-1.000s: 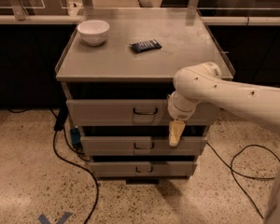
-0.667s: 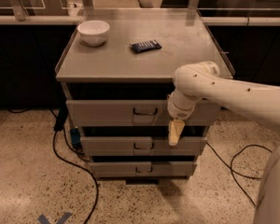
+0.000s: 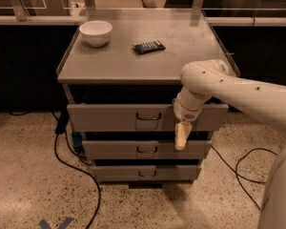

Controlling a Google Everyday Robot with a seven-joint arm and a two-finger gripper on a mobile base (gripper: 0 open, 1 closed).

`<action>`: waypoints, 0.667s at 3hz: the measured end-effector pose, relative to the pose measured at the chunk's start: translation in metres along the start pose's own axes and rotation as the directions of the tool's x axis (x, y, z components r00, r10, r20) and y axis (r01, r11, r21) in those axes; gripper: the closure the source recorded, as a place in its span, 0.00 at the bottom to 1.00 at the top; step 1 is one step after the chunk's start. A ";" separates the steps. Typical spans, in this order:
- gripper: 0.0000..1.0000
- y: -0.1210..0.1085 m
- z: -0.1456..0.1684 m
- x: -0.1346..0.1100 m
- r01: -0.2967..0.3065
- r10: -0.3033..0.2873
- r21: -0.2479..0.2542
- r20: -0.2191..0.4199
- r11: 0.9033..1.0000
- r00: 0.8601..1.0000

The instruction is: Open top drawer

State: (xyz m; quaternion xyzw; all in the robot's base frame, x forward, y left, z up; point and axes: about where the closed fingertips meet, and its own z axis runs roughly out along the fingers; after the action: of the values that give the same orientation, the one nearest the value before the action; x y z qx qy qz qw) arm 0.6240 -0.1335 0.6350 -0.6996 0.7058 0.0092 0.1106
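Looks like a lab or workshop to me, not a home. Speckled hard floor with a blue tape mark, loose black cables trailing across it, dark counters along the far side, and a bare grey metal tabletop. The robot's tool hangs pointing down just right of the top drawer handle.

Dim, warm light falls from above; the bench top shows a soft sheen toward its far edge, deep shadow lies under its front edge, and the pale gripper hangs lit below that edge, toward the right corner
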 end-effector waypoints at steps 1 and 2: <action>0.00 0.009 -0.006 0.005 -0.007 0.008 -0.058 0.017 0.998 1.000; 0.00 0.025 -0.028 0.017 -0.021 0.039 -0.182 0.092 0.983 0.995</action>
State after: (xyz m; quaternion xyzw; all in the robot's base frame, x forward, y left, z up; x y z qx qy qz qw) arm 0.5954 -0.1540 0.6562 -0.6948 0.7065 0.1081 0.0799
